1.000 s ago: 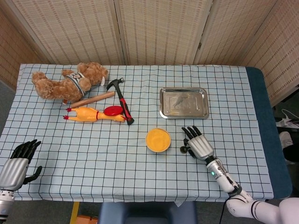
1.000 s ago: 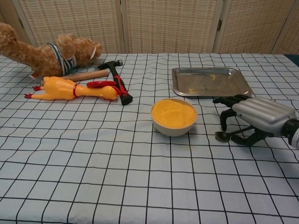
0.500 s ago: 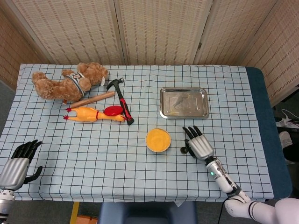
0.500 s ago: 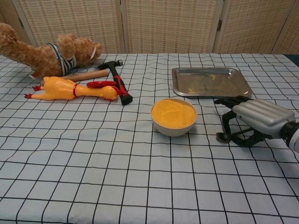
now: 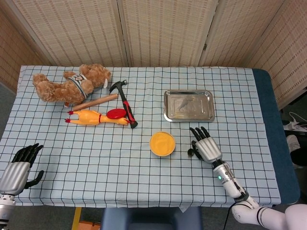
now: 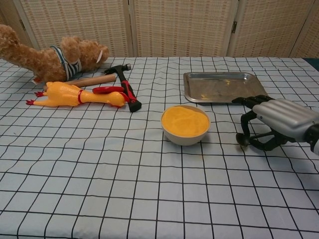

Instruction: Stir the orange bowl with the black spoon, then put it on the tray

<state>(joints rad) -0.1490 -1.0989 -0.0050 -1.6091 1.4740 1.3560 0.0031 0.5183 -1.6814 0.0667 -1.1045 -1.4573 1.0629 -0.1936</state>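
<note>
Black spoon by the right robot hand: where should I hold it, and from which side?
Judging from the chest view, grip the spoon by its thin handle, coming from above. It lies low beside the bowl, bowl-end toward it, handle running under the right robot hand, whose fingers already curl around it.

No readable text, label, brand, number or sign shows in either view. The teddy bear wears a small white tag, but whatever is printed on it is too small to read.

Shiny metal tray, matt checked cloth, plush bear.
</note>
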